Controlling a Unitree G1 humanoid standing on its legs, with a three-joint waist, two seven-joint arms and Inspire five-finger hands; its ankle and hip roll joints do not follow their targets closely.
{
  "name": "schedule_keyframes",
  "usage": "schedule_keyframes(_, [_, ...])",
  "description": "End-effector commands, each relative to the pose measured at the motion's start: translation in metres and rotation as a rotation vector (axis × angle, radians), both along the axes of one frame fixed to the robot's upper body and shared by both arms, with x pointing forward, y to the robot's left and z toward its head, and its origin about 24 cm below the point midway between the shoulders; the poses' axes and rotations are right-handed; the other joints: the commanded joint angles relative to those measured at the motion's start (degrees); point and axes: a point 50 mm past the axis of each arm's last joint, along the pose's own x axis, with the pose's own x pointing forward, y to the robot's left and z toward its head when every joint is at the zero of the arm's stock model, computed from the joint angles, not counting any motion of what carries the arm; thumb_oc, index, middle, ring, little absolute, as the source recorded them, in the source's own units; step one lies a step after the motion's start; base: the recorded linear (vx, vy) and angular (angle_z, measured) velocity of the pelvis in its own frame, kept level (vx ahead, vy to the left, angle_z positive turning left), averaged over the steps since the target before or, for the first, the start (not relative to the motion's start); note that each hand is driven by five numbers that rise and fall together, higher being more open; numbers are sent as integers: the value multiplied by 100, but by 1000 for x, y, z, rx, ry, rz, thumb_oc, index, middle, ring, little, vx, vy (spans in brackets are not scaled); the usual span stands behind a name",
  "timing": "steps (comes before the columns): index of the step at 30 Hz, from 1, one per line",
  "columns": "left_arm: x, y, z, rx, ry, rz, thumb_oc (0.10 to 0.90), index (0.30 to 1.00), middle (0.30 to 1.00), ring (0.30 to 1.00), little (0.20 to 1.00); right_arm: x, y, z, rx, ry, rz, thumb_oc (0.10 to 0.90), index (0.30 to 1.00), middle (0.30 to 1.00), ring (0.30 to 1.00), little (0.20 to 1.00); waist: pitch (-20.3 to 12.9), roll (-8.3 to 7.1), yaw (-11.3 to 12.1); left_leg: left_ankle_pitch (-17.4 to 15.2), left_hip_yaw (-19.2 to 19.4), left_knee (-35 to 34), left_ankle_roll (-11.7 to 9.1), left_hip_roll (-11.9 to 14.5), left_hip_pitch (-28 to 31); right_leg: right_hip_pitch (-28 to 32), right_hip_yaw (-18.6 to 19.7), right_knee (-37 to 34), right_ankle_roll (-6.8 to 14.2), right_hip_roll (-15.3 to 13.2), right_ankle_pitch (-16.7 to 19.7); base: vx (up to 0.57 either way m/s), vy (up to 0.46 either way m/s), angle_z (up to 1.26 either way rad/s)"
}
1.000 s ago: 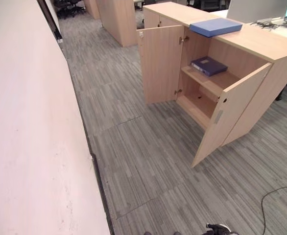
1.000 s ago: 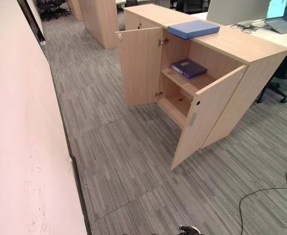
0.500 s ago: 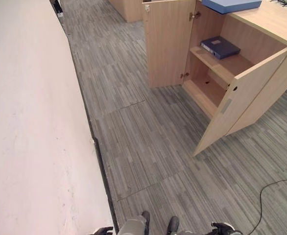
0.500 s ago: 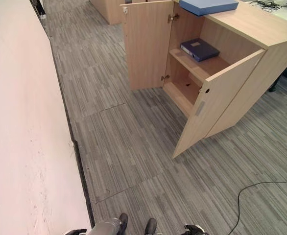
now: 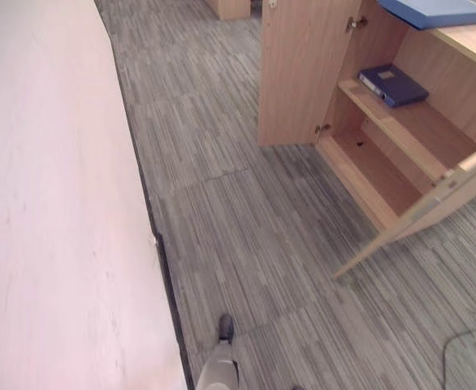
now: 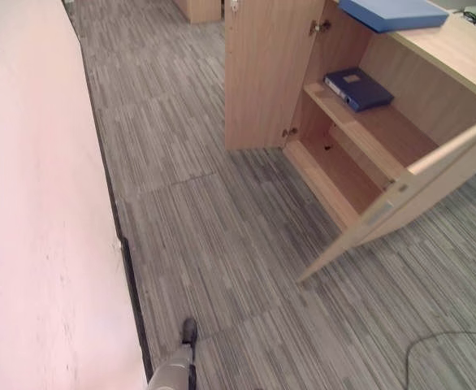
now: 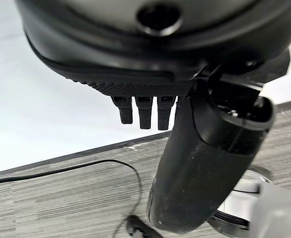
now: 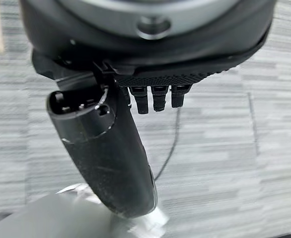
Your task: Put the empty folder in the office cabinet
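Approach step, nothing grasped: left hand (image 7: 195, 163) and right hand (image 8: 110, 148) both hang empty with fingers relaxed over the grey striped carpet (image 5: 246, 227). Light wood office cabinet (image 5: 303, 73) stands open, dark blue binder (image 5: 392, 84) on its shelf; flat light blue folder (image 6: 392, 12) lies on top. Next: close in, reach that top folder.

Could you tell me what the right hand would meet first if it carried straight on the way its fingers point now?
Most likely the grey carpet floor. The right hand hangs with straight fingers aimed downward, holding nothing, and only carpet shows past them. Depth is hard to judge here.
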Motion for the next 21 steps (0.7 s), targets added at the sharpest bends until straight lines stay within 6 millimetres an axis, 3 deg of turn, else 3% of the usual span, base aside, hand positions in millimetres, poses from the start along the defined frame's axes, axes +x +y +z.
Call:
schedule_keyframes(1, [13,29,8,102,-52,-35,800,900,900,900,900,-2,-19,5,-48,29,32,800,900,900,900,900,-247,48,160,-347,-330,-34,-356,-7,-395,-39,54,471,398,-196,-141,305,385,4])
schedule_keyframes(2, [17,31,9,109,-63,-43,800,900,900,900,900,3,-18,5,-45,17,35,800,900,900,900,900,-285,32,164,-446,-294,-34,-293,-112,-347,-133,47,632,463,-327,-43,277,417,-9])
schedule_keyframes(3, [27,34,11,120,-87,-78,800,900,900,900,900,14,-18,7,-41,-27,27,800,900,900,900,900,-334,-1,138,-657,-196,-34,-129,-402,-189,-315,-26,1180,633,-720,295,244,423,-17])
schedule_keyframes(6, [35,38,13,138,-104,-112,800,900,900,900,900,30,-19,10,-40,-87,11,800,900,900,900,900,-284,52,20,-970,-200,-34,146,-819,207,-812,-88,2579,639,-1342,1201,257,463,9])
schedule_keyframes(7, [38,41,14,153,-106,-138,800,900,900,900,900,47,-18,14,-32,-170,-36,800,900,900,900,900,-130,83,-108,-1370,-277,-34,266,-1076,655,-1199,-242,3553,678,-1800,1609,286,392,58])
schedule_keyframes(8, [38,41,14,153,-106,-138,800,900,900,900,900,47,-18,14,-32,-170,-36,800,900,900,900,900,-129,82,-108,-1371,-277,-34,266,-1077,656,-1199,-241,3554,678,-1801,1609,356,315,76])
schedule_keyframes(9, [42,39,15,156,-119,-145,800,900,900,900,900,54,-16,16,-16,-216,-79,800,900,900,900,900,-3,236,-241,-1378,-417,-34,260,-988,837,-1544,-205,3510,461,-1475,1161,92,41,65])
schedule_keyframes(10, [44,38,14,154,-122,-150,800,900,900,900,900,56,-16,16,-15,-228,-94,800,900,900,900,900,67,342,-290,-1273,-419,-34,287,-922,831,-1691,-245,3338,312,-1276,1071,135,47,44])
schedule_keyframes(13, [41,35,13,145,-112,-152,800,900,900,900,900,65,-14,18,-1,-280,-135,800,900,900,900,900,289,433,-451,-1372,-474,-34,256,-864,1064,-2256,-286,2836,227,-769,871,87,-1,15])
schedule_keyframes(14, [41,35,13,145,-112,-152,800,900,900,900,900,65,-14,19,-1,-280,-135,800,900,900,900,900,295,437,-450,-1375,-473,-34,253,-858,1071,-2246,-288,2829,225,-762,872,70,-34,8])
schedule_keyframes(15, [41,34,12,142,-113,-150,800,900,900,900,900,70,-12,20,11,-299,-139,800,900,900,900,900,358,428,-497,-1413,-498,-34,239,-866,1137,-2412,-290,2571,237,-634,917,480,-207,-23])
schedule_keyframes(16, [36,31,11,132,-95,-160,800,900,900,900,900,83,-8,23,32,-350,-182,800,900,900,900,900,442,195,-713,-1758,-743,-34,147,-1095,1543,-2809,-162,592,463,44,1605,577,-231,-22])
schedule_keyframes(19, [24,29,9,126,-53,-147,800,900,900,900,900,72,-12,20,21,-328,-211,800,900,900,900,900,255,101,-816,-2039,-1017,-34,149,-1237,1711,-2697,-123,19,443,152,1807,519,-181,16])
schedule_keyframes(21, [17,24,7,109,-29,-150,800,900,900,900,900,65,-17,20,6,-310,-217,800,900,900,900,900,119,179,-830,-2159,-1084,-34,178,-1139,1832,-2565,-211,63,390,204,1802,364,-113,98])
